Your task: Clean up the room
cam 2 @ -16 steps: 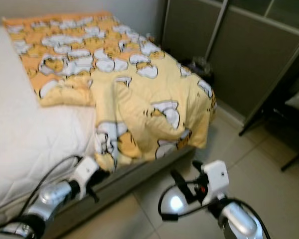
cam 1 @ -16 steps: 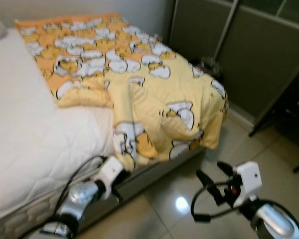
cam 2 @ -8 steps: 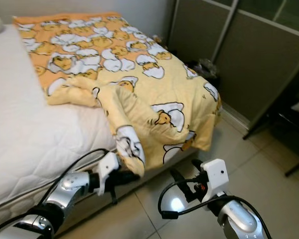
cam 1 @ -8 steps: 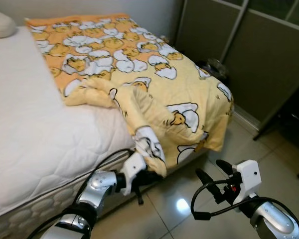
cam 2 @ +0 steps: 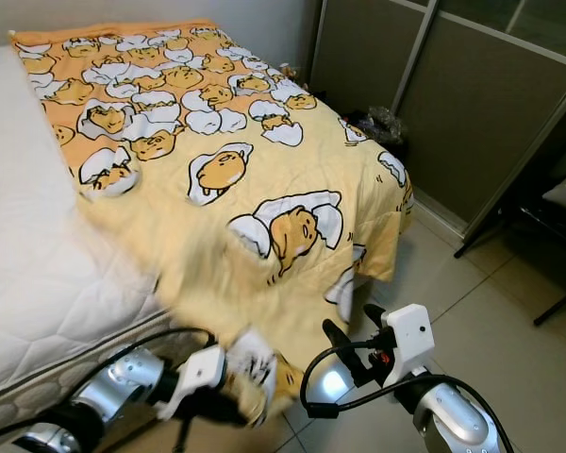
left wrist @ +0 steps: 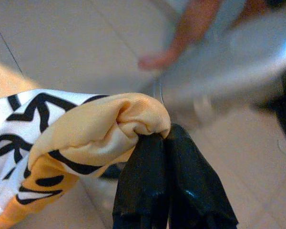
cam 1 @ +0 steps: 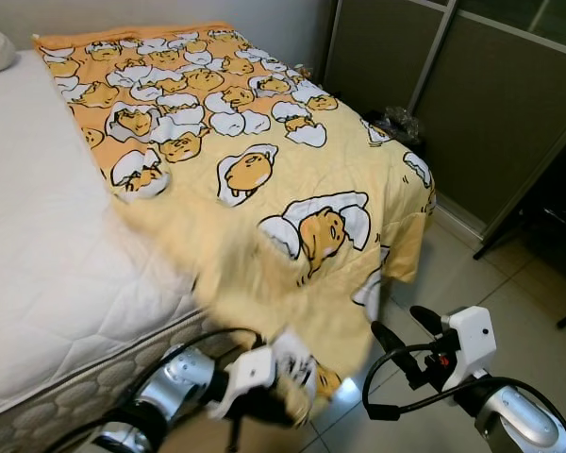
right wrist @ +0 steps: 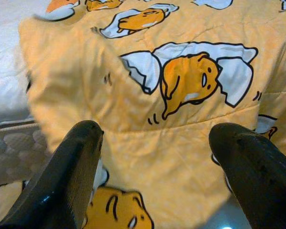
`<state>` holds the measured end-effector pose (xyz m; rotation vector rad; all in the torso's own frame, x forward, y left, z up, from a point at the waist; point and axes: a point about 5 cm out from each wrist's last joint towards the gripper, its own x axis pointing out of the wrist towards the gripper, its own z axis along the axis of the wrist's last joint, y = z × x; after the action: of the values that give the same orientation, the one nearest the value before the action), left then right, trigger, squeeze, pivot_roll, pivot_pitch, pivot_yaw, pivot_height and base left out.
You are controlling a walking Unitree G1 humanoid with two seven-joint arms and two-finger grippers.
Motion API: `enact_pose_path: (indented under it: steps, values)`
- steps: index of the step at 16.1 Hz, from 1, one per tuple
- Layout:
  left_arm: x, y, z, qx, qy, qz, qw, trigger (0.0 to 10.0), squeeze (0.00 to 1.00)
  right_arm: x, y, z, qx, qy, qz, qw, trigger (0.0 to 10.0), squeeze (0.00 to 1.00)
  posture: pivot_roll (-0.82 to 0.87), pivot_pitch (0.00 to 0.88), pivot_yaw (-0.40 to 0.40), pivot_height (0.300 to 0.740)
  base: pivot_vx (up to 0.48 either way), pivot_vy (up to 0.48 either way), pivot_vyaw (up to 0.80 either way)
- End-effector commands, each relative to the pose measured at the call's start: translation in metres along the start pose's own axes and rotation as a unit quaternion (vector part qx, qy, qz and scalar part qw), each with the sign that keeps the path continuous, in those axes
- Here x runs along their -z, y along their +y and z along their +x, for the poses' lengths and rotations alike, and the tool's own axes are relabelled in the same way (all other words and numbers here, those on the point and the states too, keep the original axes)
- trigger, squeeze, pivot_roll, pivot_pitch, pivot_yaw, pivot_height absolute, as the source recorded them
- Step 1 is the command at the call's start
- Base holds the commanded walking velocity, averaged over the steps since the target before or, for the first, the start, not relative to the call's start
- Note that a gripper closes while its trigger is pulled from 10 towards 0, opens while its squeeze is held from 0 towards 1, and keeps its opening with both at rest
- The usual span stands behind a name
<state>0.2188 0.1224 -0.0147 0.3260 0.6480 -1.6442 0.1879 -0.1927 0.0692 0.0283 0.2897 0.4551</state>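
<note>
left gripper [left wrist: 164,143] clenched on corner of yellow blanket [cam 1: 264,189], low off the bed's [cam 1: 47,245] foot, blanket's length running away toward pillow end; right gripper [cam 1: 406,344] released, nearby, idle.

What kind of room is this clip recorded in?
Most likely a bedroom: a bed with a bare white quilted mattress, a yellow cartoon-print blanket spread over it, and sliding wardrobe-style doors beside the bed on a tiled floor.
</note>
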Motion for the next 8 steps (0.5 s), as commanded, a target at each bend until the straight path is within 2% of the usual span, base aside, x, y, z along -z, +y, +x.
enact_pose_path:
  steps: [1,2,5,7,8]
  values:
    - [0.003,-0.002,0.000,0.021,0.053,0.041,0.998,0.0,0.00,-0.003,-0.002,-0.003,0.006,-0.002,-0.002,1.000,10.0,0.01,-0.26,0.007,-0.044,0.740,0.000,0.000,0.00]
    - [0.008,-0.006,0.002,0.023,0.071,0.047,0.996,0.0,0.00,-0.003,-0.001,-0.003,0.005,-0.002,-0.001,1.000,10.0,0.02,-0.25,0.006,-0.045,0.740,0.000,0.000,0.00]
    - [0.011,-0.006,0.010,-0.014,0.047,0.019,0.999,0.0,0.00,-0.007,0.001,-0.005,0.003,-0.005,-0.002,1.000,10.0,0.01,-0.25,0.004,-0.046,0.740,0.000,0.000,0.00]
    - [0.016,-0.004,0.003,-0.072,0.000,-0.031,0.997,0.0,0.00,-0.012,0.002,-0.006,0.001,-0.010,-0.005,1.000,10.0,0.01,-0.25,0.001,-0.044,0.740,0.000,0.000,0.00]
    - [0.015,0.006,-0.010,-0.126,-0.033,-0.064,0.989,0.0,0.00,-0.015,0.003,-0.007,0.001,-0.012,-0.005,1.000,10.0,0.02,-0.25,0.001,-0.044,0.740,0.000,0.000,0.00]
